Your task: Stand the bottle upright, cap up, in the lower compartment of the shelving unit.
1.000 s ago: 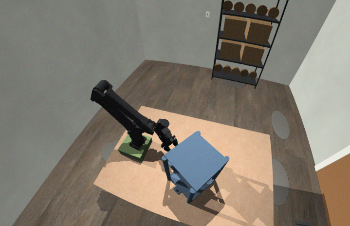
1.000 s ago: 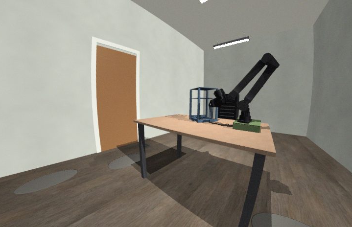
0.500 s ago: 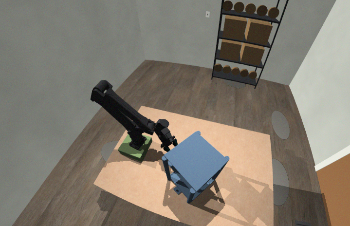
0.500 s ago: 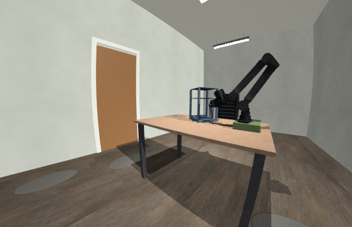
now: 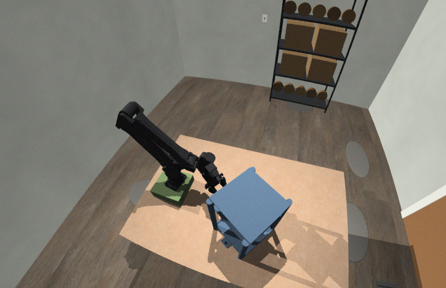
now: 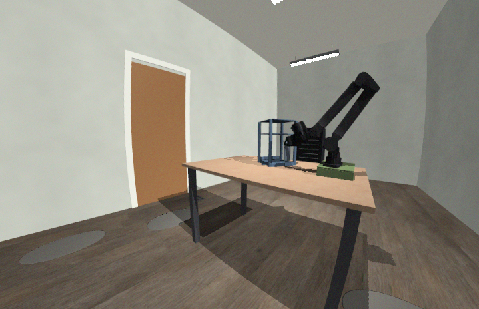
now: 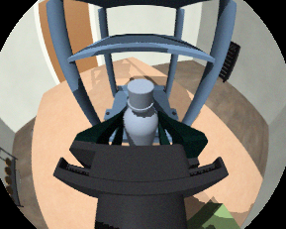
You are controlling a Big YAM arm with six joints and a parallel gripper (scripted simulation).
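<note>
Wrist view showed my gripper [image 7: 141, 115] pinching the grey-blue bottle [image 7: 141, 117], cap up, just in front of the blue shelving unit [image 7: 75, 82] on the table [image 6: 283, 178], outside the lower compartment.

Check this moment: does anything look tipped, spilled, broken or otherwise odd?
Nothing stands out. The claw grips the grey bottle with its cap pointing up, in front of the blue shelf unit, which stands square on the table.
</note>
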